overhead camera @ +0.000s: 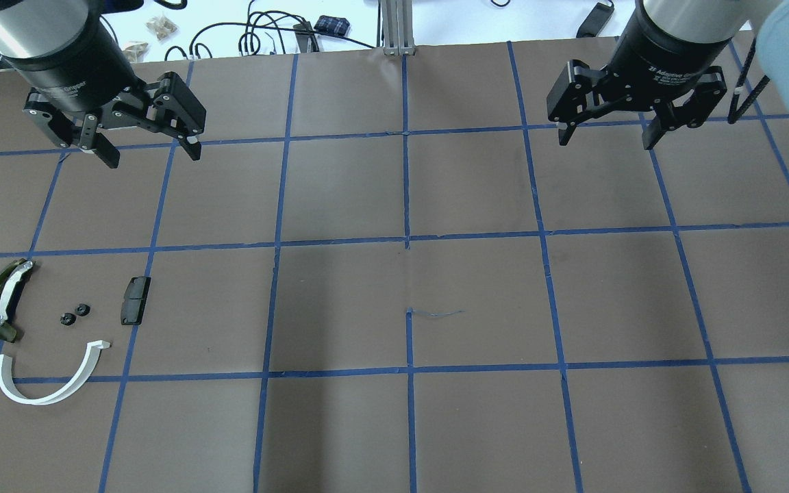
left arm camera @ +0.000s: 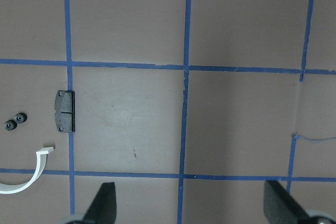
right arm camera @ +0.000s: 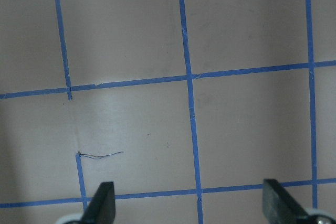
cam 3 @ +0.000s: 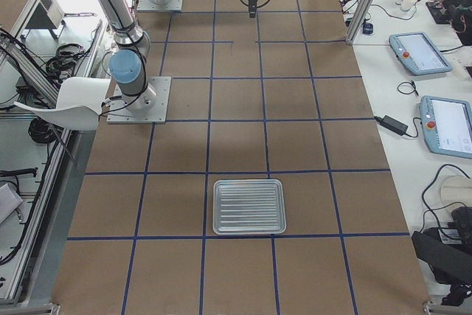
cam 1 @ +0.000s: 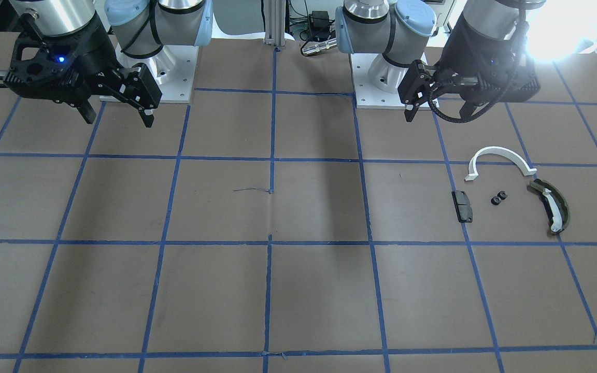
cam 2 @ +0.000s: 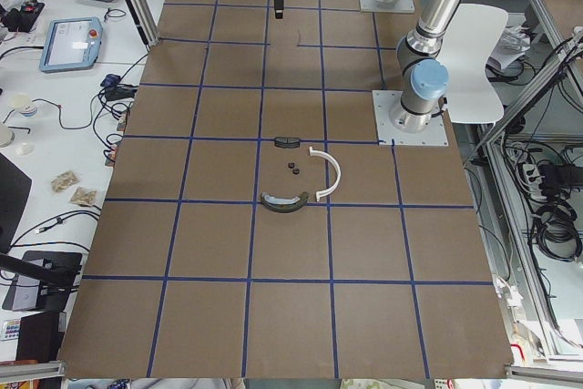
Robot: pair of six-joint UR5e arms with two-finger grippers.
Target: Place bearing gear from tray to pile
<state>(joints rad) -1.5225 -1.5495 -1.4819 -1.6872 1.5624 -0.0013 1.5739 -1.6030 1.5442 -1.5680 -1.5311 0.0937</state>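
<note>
**Left hand [cam 1: 437, 115] and right hand [cam 1: 119, 120] open and empty; gears lie in the pile**

Front-facing view: both hands hang above the desk [cam 1: 298, 290] near the robot's bases. Their jaws are spread wide with nothing between them. The pile [cam 1: 496, 200] is on the robot's left side. It comprises a white half-ring [cam 1: 500, 151], an olive-green curved piece [cam 1: 557, 206], a black block [cam 1: 463, 206] and two small black bearing gears [cam 1: 502, 196]. The gears sit just beside each other, between the block and the olive piece.

Overhead view: the left hand stands well apart from the pile.

Exterior left view: the pile lies near the left arm's base plate.

Exterior right view: a ribbed metal tray [cam 3: 248, 206] sits on the desk toward the robot's right end. Nothing is visible on it.

Left wrist view: the gears' teeth are visible at the frame's left edge.

Right wrist view: only bare desk shows between the spread fingertips.

Assessment: the gears look tiny, light and stiff, and they lie low on the desk. The best hold is from above, across the toothed rim. A gear is likely to skid or roll if pinched off-centre. The pair sit so close together that taking one would probably nudge the other. With no gear seen on the tray, the transfer has yet to be done.
</note>
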